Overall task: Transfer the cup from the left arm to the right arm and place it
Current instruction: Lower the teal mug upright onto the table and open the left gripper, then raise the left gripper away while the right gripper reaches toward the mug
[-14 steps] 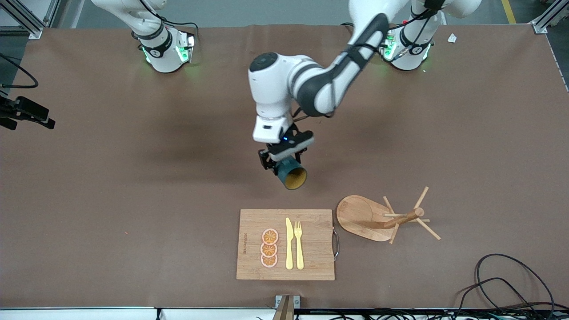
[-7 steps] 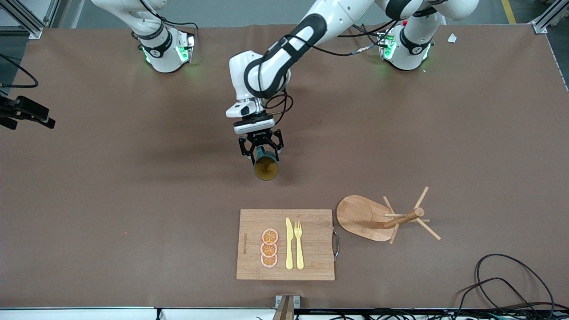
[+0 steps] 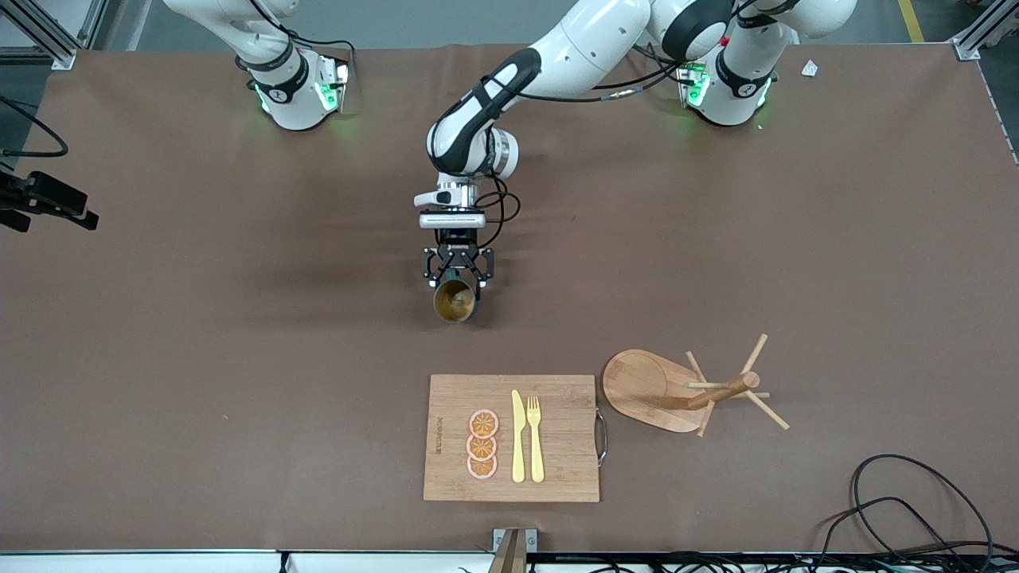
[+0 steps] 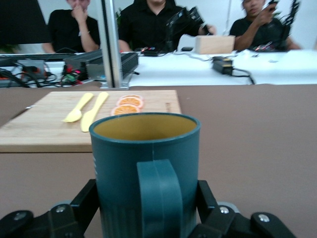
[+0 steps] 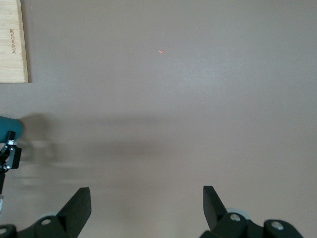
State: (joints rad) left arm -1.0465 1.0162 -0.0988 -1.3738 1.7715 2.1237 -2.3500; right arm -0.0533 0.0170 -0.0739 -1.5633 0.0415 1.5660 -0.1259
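Note:
The cup [image 3: 455, 302] is dark teal with an orange-brown inside. It lies tipped in my left gripper [image 3: 456, 278], mouth toward the front camera, over the bare middle of the table. In the left wrist view the cup [image 4: 119, 153] fills the middle, handle facing the camera, with the left gripper [image 4: 147, 198] shut on its sides. My right gripper [image 5: 146, 203] is open and empty over bare brown table; it is at the left edge of the front view. The cup's edge [image 5: 7, 126] shows at the rim of the right wrist view.
A wooden cutting board [image 3: 557, 446] with orange slices [image 3: 482, 444], a yellow knife and a fork lies nearer the front camera than the cup. A wooden mug tree [image 3: 700, 390] stands beside it toward the left arm's end. Cables [image 3: 915, 493] lie at the front corner.
My left arm has swung the cup toward the right arm's end of the table and turned it, so its mouth now faces the front camera more squarely.

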